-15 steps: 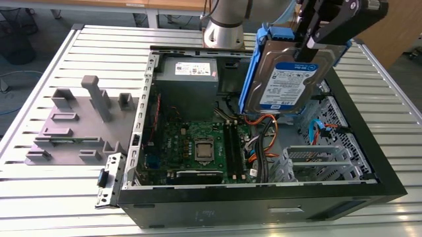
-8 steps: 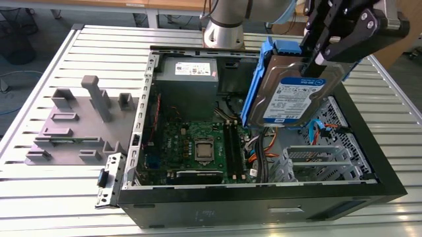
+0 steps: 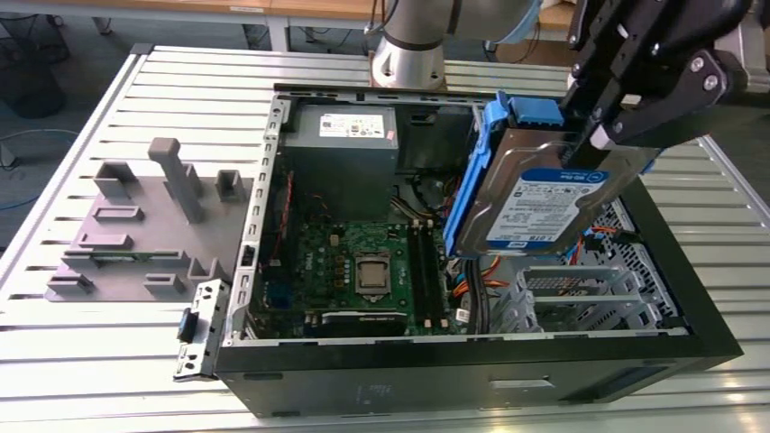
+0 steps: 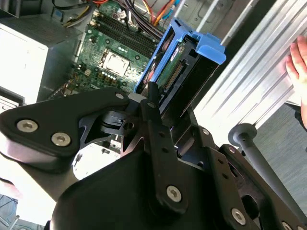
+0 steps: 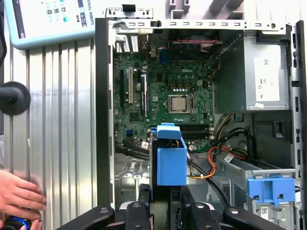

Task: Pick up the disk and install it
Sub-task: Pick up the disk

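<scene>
The disk (image 3: 547, 203) hung in the air over the open computer case (image 3: 421, 379), toward the exterior view's right. It sat above the metal drive cage (image 3: 578, 289), clear of the case floor. It was tilted, with the label face outward and the blue carrier running along its edge and top.

The gripper (image 3: 608, 135) was closed onto the disk's upper end, with black fingers pressed against its flat faces. In the first wrist view the disk (image 5: 170, 160) stood edge-on just ahead of the gripper (image 5: 165, 203), with the motherboard (image 5: 168, 91) beyond it.

The arm came in from the far right, with the wrist leaning down over the case. The arm's base column (image 3: 409, 45) stood at the far edge of the slatted table (image 3: 121, 361).

A grey fixture (image 3: 144, 225) lay on the table at the exterior view's left. A person's hand (image 5: 19, 194) rested on the table beside the case.
</scene>
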Robot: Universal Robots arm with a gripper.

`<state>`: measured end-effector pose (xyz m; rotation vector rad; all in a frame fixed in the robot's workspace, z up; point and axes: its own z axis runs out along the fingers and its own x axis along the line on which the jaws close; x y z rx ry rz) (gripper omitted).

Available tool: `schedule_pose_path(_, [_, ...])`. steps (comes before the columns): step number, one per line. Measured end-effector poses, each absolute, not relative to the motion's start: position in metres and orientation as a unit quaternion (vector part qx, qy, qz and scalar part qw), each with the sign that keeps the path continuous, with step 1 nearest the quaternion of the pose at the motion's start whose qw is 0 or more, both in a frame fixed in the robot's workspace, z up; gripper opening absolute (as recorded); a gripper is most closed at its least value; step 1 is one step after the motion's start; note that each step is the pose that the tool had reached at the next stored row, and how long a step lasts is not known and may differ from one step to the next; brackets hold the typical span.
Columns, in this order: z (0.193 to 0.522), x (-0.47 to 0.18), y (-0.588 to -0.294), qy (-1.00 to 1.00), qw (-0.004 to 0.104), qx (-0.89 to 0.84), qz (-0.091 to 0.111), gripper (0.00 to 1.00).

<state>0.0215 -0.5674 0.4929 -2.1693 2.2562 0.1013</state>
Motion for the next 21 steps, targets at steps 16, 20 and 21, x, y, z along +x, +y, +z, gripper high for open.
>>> schedule_pose_path(16, [0.492, 0.028, -0.597, 0.72, 0.005, -0.693, 0.033, 0.35])
schedule_pose_path(20, [0.492, 0.04, -0.597, 0.72, 0.005, -0.693, 0.033, 0.35])
schedule_pose_path(21, [0.492, 0.044, -0.597, 0.72, 0.005, -0.693, 0.033, 0.35])
